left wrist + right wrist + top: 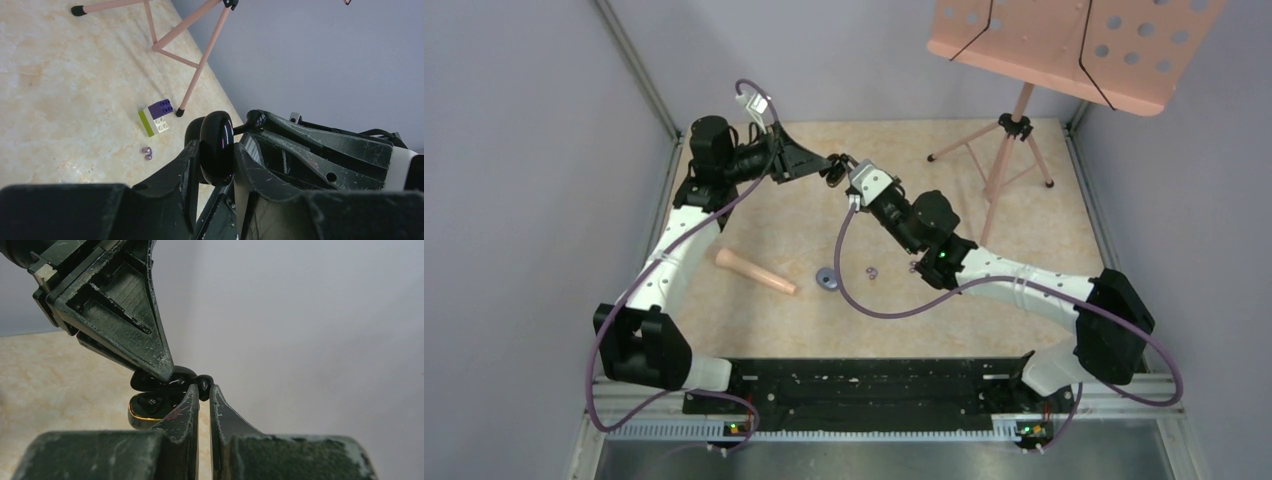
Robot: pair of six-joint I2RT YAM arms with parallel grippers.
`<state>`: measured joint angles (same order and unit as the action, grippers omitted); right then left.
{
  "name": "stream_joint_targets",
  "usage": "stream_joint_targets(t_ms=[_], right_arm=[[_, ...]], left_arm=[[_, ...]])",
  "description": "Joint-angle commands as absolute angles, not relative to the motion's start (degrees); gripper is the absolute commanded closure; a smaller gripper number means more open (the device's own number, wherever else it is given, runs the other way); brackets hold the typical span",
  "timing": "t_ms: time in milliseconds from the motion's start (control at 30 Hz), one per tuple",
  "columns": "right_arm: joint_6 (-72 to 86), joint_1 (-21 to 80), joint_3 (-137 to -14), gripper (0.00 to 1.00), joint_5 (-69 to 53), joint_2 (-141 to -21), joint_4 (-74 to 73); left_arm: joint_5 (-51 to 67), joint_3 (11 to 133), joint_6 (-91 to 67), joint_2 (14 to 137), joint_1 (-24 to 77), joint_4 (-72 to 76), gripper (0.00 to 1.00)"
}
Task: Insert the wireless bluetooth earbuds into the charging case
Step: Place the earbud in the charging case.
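My left gripper (216,167) is shut on the glossy black charging case (216,145), held in the air over the far middle of the table. In the right wrist view the case (145,407) hangs open, showing a gold rim and a dark hollow inside. Pinched in the tips of my right gripper (204,390) is a black earbud (204,385), right at the case's open edge and touching it. The two grippers meet tip to tip (839,170). Two pale purple earbuds (871,271) lie together on the table, also in the left wrist view (147,152).
A purple-and-yellow block (157,116) lies by a foot of the pink music stand (1009,150) at the back right. A pink cone (754,272) and a small blue-grey disc (826,277) rest on the near table. Grey walls enclose the table.
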<state>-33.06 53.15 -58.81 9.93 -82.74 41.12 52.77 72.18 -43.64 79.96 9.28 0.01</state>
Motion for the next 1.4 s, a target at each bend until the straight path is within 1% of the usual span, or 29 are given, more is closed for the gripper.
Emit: stream_joint_targets(t_ms=[0, 700, 967, 1133, 1367], right_arm=[[-33.5, 53.7, -58.6, 1.0, 9.7, -82.9, 43.9], [-36.6, 53.7, -57.4, 1.0, 10.8, -85.0, 46.6], [-39.7, 53.7, -53.7, 1.0, 8.9, -84.0, 48.4], [-41.7, 53.7, -51.1, 1.0, 7.6, -83.8, 51.9], [-44.3, 53.7, -48.3, 1.0, 6.1, -85.2, 60.8]], left_arm=[[54.5, 73.9, -44.1, 78.3, 9.0, 3.6, 1.0], [56.4, 73.9, -44.3, 78.0, 9.0, 4.1, 1.0], [57.4, 74.5, -45.6, 78.8, 8.9, 5.6, 1.0], [57.6, 74.3, -46.0, 78.9, 8.9, 6.0, 1.0], [59.7, 74.2, -47.4, 79.5, 8.9, 7.4, 1.0]])
